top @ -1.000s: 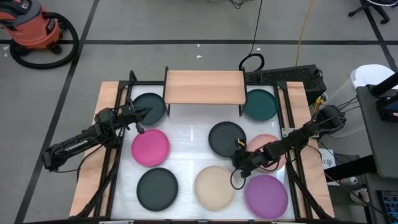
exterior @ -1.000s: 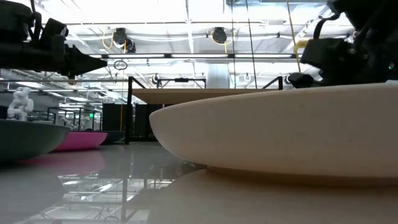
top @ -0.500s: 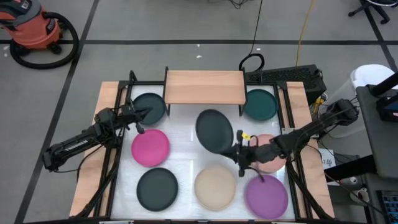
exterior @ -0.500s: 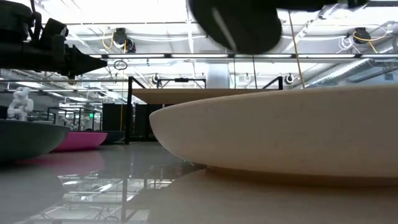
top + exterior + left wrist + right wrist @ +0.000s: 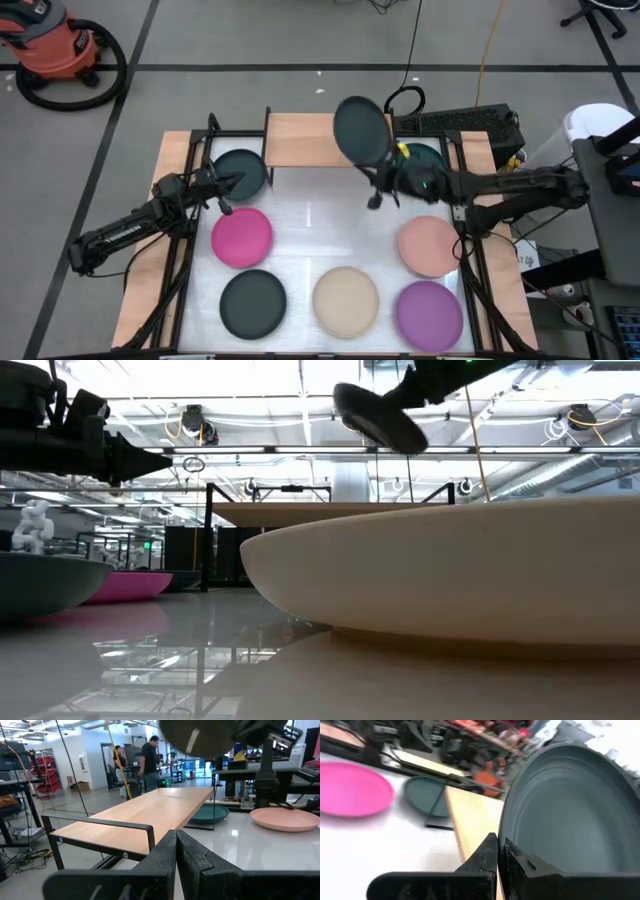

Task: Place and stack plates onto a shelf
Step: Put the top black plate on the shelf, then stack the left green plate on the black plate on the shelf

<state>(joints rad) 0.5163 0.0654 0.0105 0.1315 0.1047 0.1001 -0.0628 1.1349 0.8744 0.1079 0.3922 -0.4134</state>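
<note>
right gripper [image 5: 378, 180]: pinched on the rim of the charcoal plate [image 5: 361, 130] — plate tilted, held in the air over the right part of the shelf [image 5: 300, 140]
charcoal plate, low view: high above the shelf top, slanted [image 5: 378, 416]
left gripper [image 5: 228, 184]: fingers together, nothing held — at the table's left side, above the dark teal plate [image 5: 243, 172]
on the table [image 5: 320, 215]: magenta plate [image 5: 241, 237], second charcoal plate [image 5: 252, 303], beige plate [image 5: 346, 300], purple plate [image 5: 429, 314], salmon plate [image 5: 429, 245]
shelf's right end: another teal plate [image 5: 425, 160], partly behind the right arm
</note>
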